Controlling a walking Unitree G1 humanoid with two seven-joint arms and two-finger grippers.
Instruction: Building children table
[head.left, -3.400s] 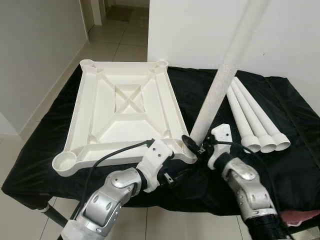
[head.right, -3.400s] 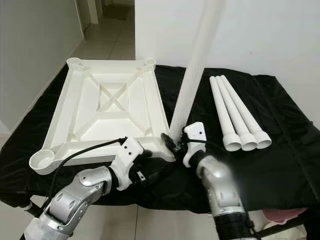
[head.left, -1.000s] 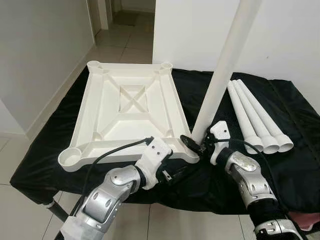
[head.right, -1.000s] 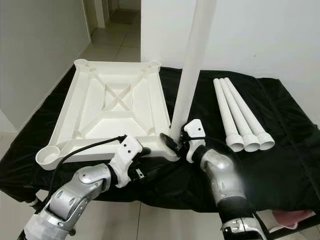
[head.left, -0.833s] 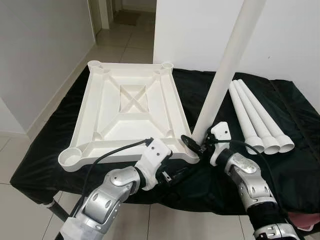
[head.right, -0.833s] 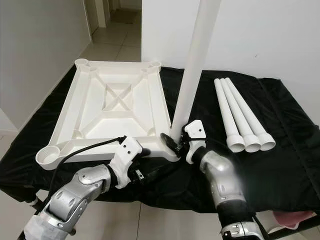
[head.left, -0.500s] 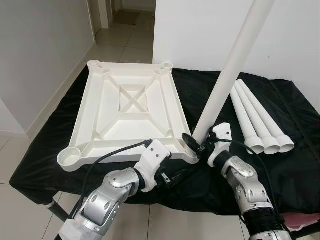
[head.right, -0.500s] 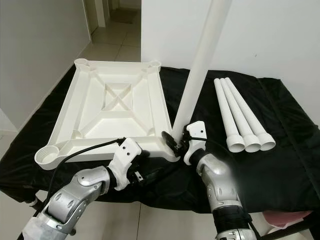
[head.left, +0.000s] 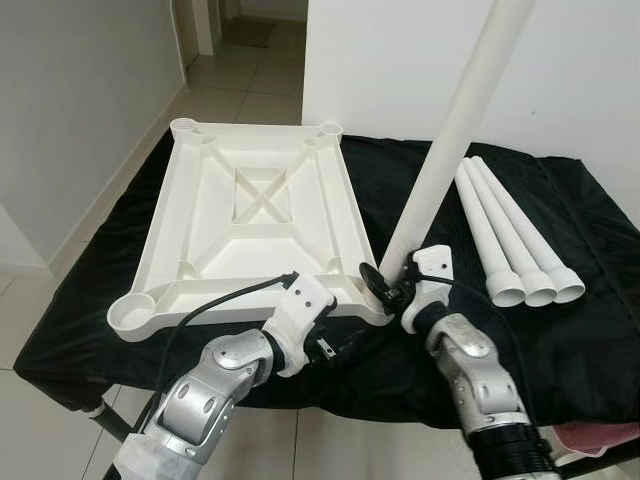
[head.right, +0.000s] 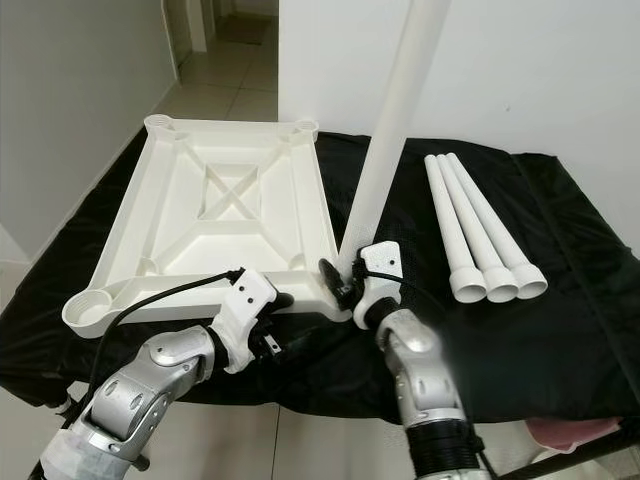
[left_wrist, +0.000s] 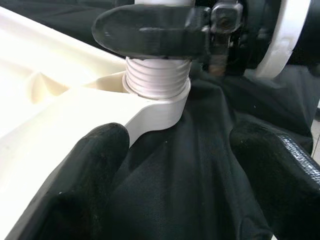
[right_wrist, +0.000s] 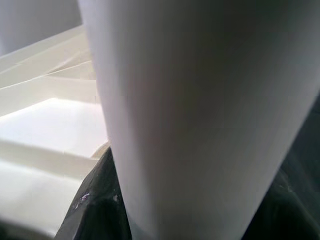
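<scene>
Right end effector (head.left: 385, 288) pinches table leg (head.left: 455, 130) near base; leg near upright, leaning right, threaded end in tabletop (head.left: 262, 215) corner socket. Left end effector (left_wrist: 175, 165) spread beside corner.

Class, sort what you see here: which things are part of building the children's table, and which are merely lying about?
Part of the job:
- upturned white tabletop
- leg standing in the near right corner socket, gripped by the right gripper
- three spare legs
- left gripper, open near that corner

Lying about:
- black cloth
- pink item at the edge
</scene>
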